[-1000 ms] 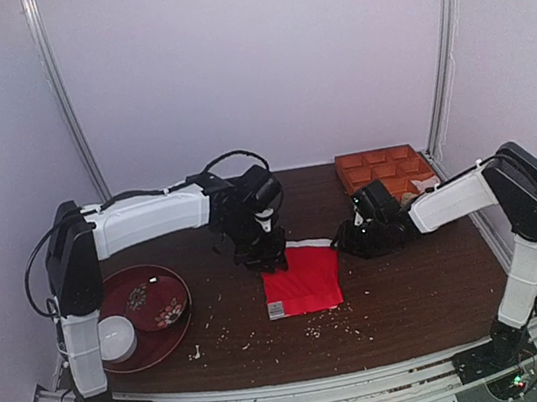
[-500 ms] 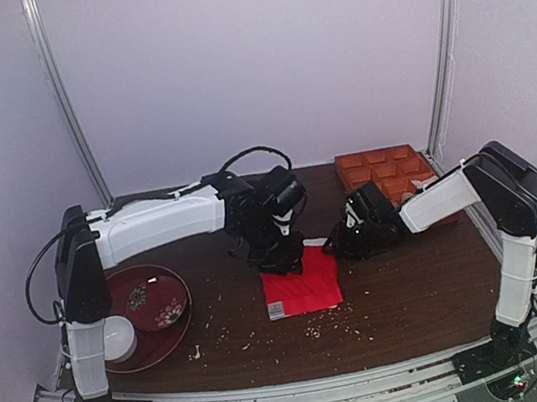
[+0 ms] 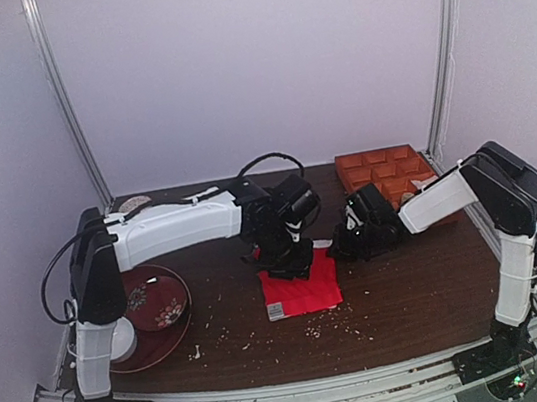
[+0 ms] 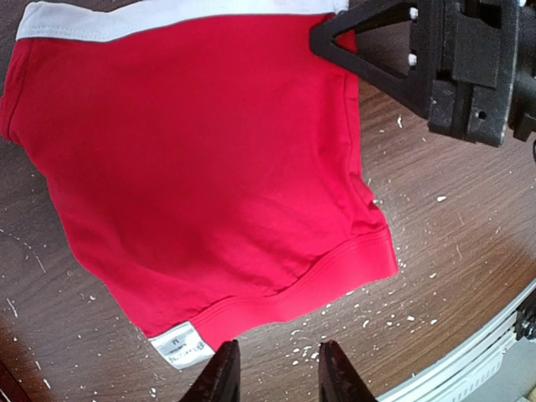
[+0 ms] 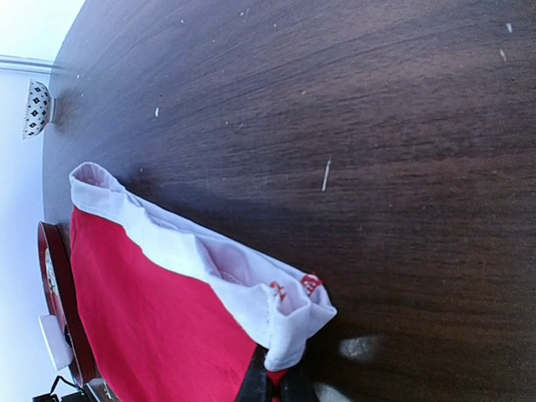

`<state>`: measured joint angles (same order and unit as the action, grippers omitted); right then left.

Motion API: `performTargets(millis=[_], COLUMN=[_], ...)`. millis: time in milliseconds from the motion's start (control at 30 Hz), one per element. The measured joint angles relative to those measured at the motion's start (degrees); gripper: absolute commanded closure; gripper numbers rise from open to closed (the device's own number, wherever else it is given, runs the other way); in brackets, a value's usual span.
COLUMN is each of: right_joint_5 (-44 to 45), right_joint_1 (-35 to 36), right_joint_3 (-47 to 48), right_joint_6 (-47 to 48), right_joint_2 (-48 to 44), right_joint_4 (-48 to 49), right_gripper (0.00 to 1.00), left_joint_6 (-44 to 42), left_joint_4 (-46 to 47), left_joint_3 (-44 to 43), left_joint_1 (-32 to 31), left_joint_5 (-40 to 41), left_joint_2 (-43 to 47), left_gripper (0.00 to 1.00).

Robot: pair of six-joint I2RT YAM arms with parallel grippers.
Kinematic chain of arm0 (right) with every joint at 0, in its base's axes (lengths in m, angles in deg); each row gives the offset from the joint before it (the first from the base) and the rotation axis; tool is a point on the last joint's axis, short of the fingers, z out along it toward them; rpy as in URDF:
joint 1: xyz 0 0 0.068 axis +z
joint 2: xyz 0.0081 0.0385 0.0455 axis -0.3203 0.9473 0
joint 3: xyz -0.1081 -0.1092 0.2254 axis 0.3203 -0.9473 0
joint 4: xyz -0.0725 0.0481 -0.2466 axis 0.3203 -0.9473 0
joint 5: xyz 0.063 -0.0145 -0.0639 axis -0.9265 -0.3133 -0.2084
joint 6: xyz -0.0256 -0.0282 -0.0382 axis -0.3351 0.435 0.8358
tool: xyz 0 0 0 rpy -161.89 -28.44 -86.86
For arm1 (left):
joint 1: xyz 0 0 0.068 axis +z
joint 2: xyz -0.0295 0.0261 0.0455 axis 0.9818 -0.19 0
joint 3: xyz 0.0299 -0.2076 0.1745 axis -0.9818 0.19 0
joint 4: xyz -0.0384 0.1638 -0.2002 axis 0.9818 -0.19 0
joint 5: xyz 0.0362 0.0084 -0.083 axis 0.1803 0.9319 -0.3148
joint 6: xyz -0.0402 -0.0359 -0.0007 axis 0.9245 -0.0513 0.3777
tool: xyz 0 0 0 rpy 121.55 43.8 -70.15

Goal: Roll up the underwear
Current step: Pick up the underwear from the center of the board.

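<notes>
**A:** How is the light from above?

**B:** Soft and even. The walls (image 3: 258, 61) wash out to a pale lilac, and the dark bench (image 3: 404, 292) shows only faint shadow under the arms. The whole frame is a little soft, with fine detail lost.

**A:** And the wrist cameras?

**B:** The left one is bright and fairly sharp. The red of the underwear (image 4: 193, 167) is heavily saturated, the lower left corner is in shadow, and the left gripper (image 4: 276, 373) blurs at the bottom edge. In the right one the upper left corner is blown out to white and a pale sheen lies on the wood. There is shadow beside the waistband (image 5: 167, 239), and the right gripper (image 5: 272, 387) is dark and out of focus.
</notes>
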<state>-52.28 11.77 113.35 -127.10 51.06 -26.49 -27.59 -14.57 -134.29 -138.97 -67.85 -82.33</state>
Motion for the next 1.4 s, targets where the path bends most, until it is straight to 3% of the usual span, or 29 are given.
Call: performTargets(millis=[533, 1100, 1400], right_joint_5=[0.1, -0.1, -0.5], right_joint_1=[0.5, 0.9, 0.9], right_joint_3=[5.3, 5.4, 5.1], right_joint_6=[1.2, 1.6, 2.2], right_joint_2=[-3.3, -3.3, -3.4], right_joint_4=[-7.0, -8.7, -8.6], right_gripper=[1.0, 1.0, 1.0], left_joint_6=[-0.2, 8.2, 15.0], left_joint_4=[1.6, 6.1, 6.6], left_joint_3=[-1.0, -1.0, 7.1], left_joint_1=[-1.6, -4.6, -4.4], left_joint_5=[0.9, 5.0, 7.0], left_joint_2=[-1.6, -5.0, -5.2], left_gripper=[0.67, 0.67, 0.68])
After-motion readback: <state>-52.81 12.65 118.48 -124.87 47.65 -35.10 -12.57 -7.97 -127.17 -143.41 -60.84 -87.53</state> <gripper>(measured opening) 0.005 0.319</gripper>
